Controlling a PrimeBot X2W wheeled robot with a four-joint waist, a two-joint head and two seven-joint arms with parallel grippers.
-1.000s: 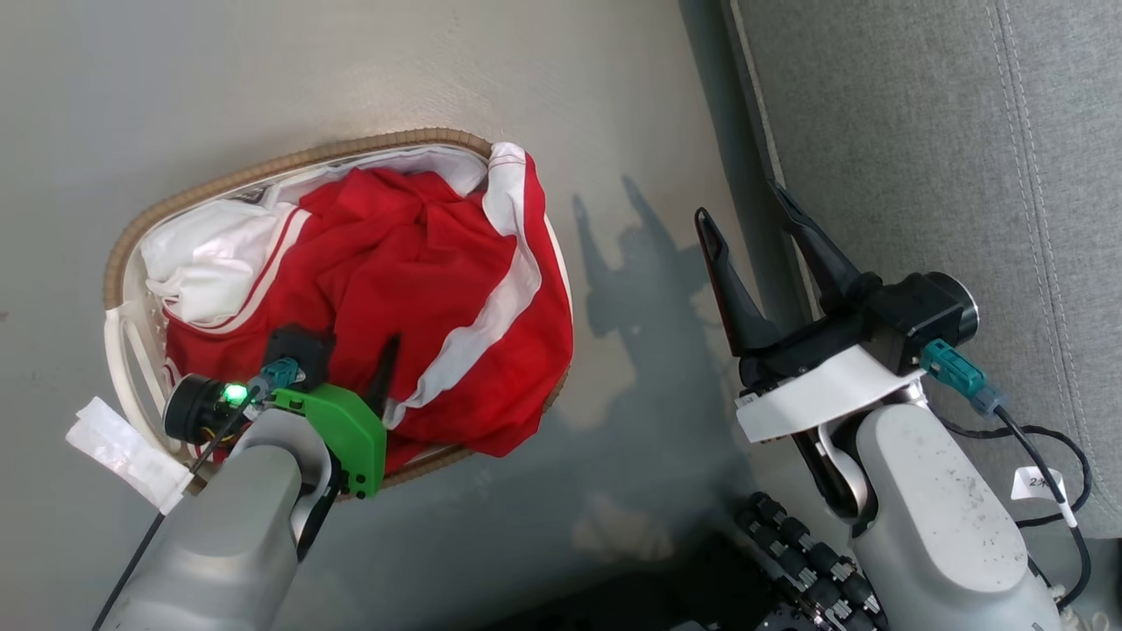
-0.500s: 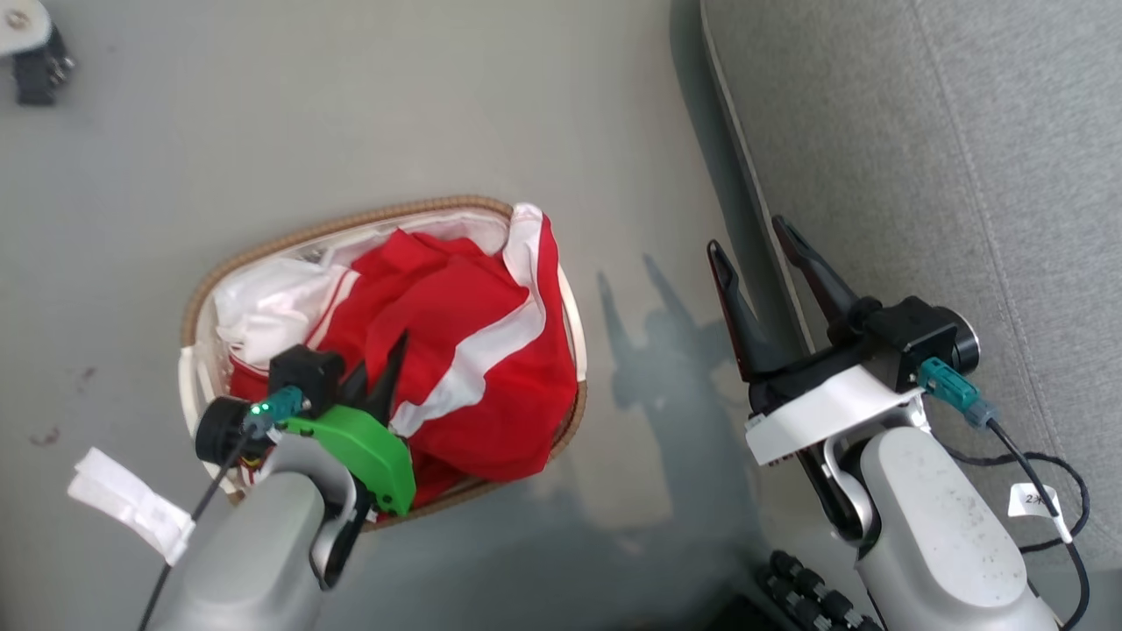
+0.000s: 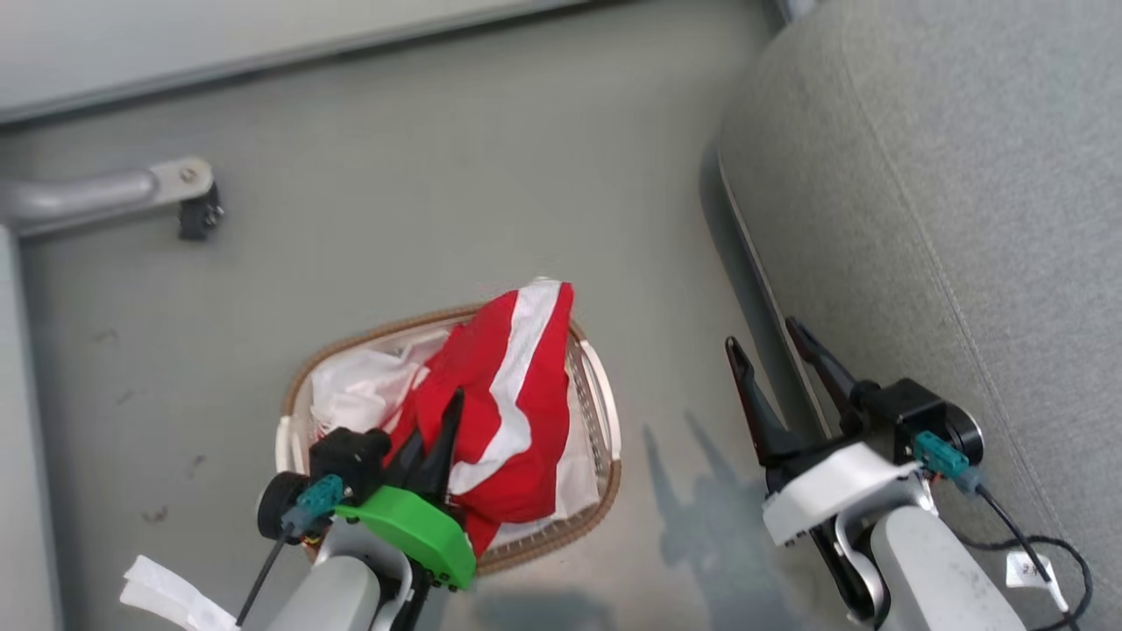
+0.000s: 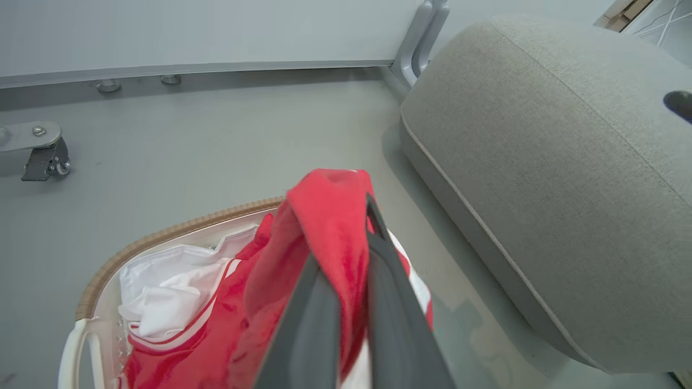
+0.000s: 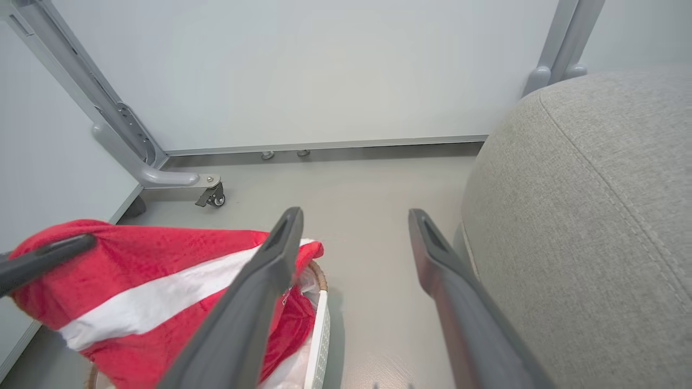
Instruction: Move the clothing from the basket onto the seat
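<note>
My left gripper (image 3: 443, 421) (image 4: 357, 216) is shut on a red garment with a white stripe (image 3: 508, 394) (image 4: 324, 216) (image 5: 157, 281), which hangs raised above the basket (image 3: 605, 421) (image 4: 178, 229) (image 5: 321, 319). More red-and-white clothing (image 4: 178, 329) and the white liner (image 3: 359, 394) lie inside the basket. My right gripper (image 3: 771, 346) (image 5: 354, 221) is open and holds nothing, between the basket and the grey seat (image 3: 947, 202) (image 4: 551, 173) (image 5: 589, 216), close to the seat's edge.
A grey metal frame leg with a caster (image 3: 188, 197) (image 4: 46, 156) (image 5: 213, 197) stands on the floor to the far left. A pale wall panel (image 5: 303, 70) runs along the back. Grey floor (image 3: 456, 202) lies between basket and seat.
My left gripper has closed on the red garment and lifted it up out of the basket. The head camera has tilted up, bringing the wall and frame leg into view. The right gripper stays open.
</note>
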